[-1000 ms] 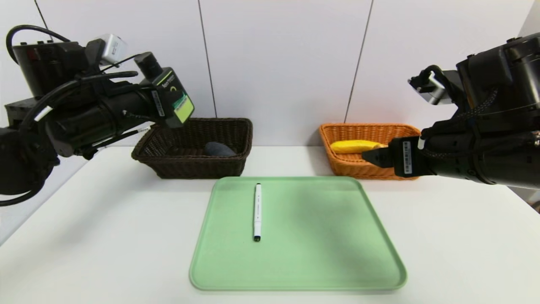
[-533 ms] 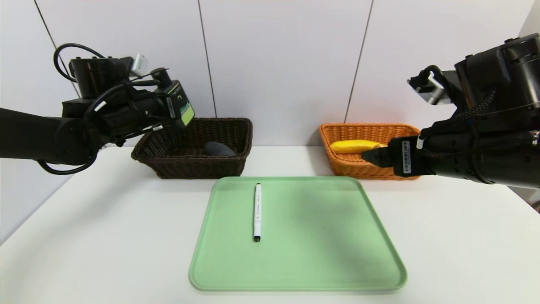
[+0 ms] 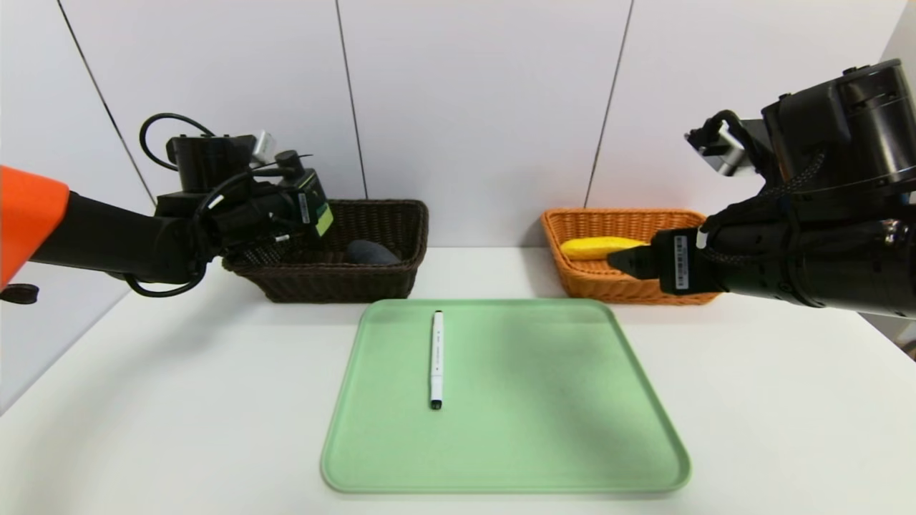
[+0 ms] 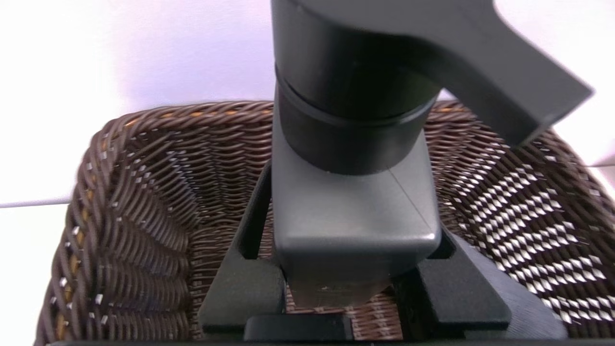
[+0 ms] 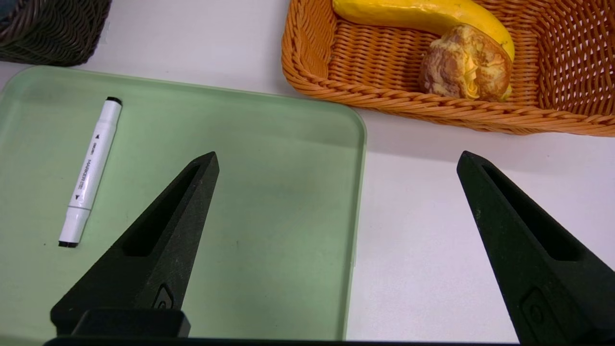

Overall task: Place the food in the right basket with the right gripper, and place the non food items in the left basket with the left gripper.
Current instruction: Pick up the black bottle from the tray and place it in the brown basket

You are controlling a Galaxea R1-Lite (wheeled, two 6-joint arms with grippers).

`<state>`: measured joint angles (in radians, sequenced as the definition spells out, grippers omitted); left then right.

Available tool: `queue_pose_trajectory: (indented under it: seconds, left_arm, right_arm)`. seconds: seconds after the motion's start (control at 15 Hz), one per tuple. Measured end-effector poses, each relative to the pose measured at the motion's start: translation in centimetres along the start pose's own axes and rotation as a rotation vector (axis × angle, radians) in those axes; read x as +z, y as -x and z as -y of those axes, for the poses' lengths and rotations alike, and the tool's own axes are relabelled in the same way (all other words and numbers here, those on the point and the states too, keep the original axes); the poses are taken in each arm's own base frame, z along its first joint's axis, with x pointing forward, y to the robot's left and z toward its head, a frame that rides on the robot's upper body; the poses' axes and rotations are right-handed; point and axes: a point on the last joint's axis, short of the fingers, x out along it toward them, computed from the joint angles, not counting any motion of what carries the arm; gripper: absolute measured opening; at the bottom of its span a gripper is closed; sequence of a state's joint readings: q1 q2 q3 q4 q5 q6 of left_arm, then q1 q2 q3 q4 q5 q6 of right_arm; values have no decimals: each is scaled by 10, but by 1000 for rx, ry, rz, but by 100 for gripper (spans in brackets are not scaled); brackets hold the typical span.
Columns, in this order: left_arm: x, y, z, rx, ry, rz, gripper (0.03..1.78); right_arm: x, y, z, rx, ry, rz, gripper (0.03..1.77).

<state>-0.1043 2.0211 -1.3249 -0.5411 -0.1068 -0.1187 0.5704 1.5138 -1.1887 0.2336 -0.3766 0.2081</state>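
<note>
Across view: white counter (image 3: 193, 422). Supporting green rect. tray (image 3: 529, 408), front ctr. Behind tray, on L: dark brown wicker basket (image 3: 336, 282); on R: orange wicker basket (image 3: 597, 287), well apart from dark one. Above L part of dark brown wicker basket: L gripper (image 4: 355, 206), fingers clamped on sides of dark bottle w/ black cap & green label (image 3: 323, 218), tilted in grip. Over R edge of tray & adj. counter, in front of orange wicker basket: R gripper (image 5: 338, 154), fingers spread wide apart, nothing btwn. In orange wicker basket: yellow banana (image 3: 601, 248), lying lengthwise. In R part of dark brown wicker basket: dk grey cloth (image 3: 371, 252), rolled. Right by banana, nr side: golden-brown bread roll (image 5: 466, 65). On L part of tray: white marker w/ black ends (image 3: 437, 357), flat, pointing roughly front-to-back.
</note>
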Motion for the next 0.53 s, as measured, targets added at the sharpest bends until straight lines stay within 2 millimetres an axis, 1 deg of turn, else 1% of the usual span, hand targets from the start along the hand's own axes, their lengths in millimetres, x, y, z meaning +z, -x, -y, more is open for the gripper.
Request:
queue_pose_trajectory:
  seconds: [0.33,0.47,0.53]
  left_arm:
    - [-7,-4,-2,7,-2,-38,61]
    - [-8,-3,-3,9,-16,-50,87]
    - [-7,-3,-2,8,-17,-47,96]
  right_arm:
    - [0,-6,-2,-1,0,-5,171]
    - [0,-9,-1,5,-2,-11,171]
    - [0,-10,-1,6,-2,-13,171]
